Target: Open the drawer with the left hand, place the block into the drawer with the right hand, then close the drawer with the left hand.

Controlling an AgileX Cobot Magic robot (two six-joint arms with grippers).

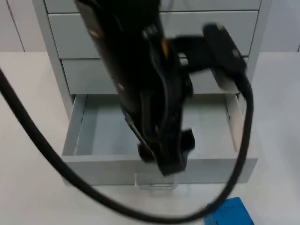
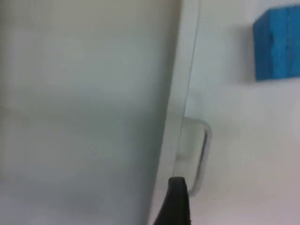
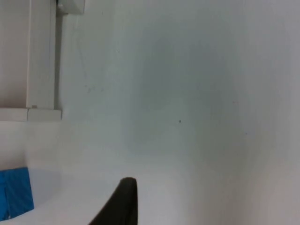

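Drawer (image 1: 93, 161) stands pulled open, ready for the blue block (image 1: 230, 213).
Left gripper (image 1: 165, 161) hovers at its clear handle (image 1: 154, 183), jaw state unclear; block waits near the table's front edge, outside the drawer.

The bottom drawer (image 1: 93, 129) of the grey cabinet (image 1: 154, 28) stands pulled out onto the white table (image 1: 28, 187). The left gripper (image 1: 164, 164) hangs at its front panel — apparently just above the clear handle (image 1: 154, 183). A blue block (image 1: 229, 213) lies nearby — on the table.
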